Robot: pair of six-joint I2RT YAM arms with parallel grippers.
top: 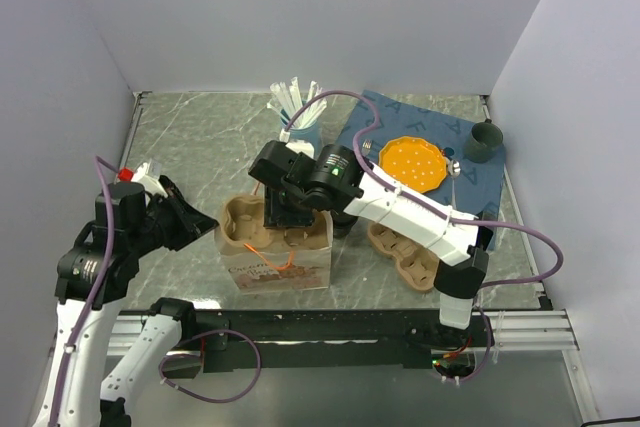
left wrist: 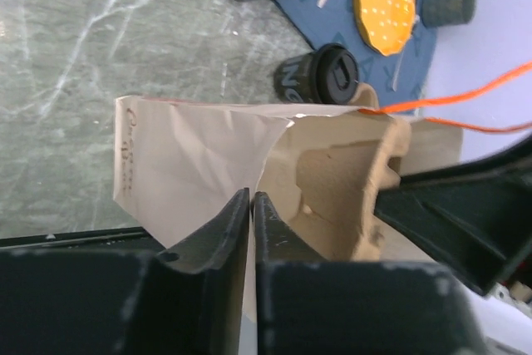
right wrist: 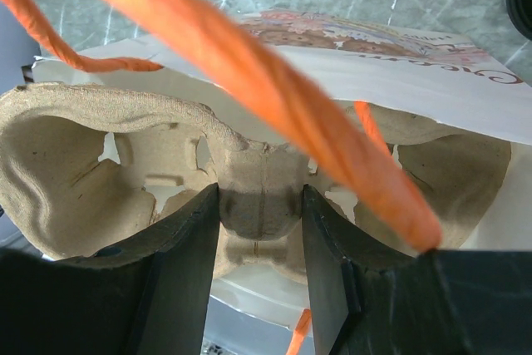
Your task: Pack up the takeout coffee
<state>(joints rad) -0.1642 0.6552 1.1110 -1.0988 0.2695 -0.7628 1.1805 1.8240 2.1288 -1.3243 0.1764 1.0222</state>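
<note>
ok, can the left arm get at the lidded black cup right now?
Probably not: the left gripper is closed on the paper bag at its rim, and the bag stands between it and the takeout coffee.

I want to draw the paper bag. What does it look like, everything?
The paper bag is pale, creased paper with printed writing and orange cord handles. It stands upright and open on the table, with a brown pulp cup carrier inside. The left gripper pinches its side wall; the right gripper holds the carrier's middle.
</note>
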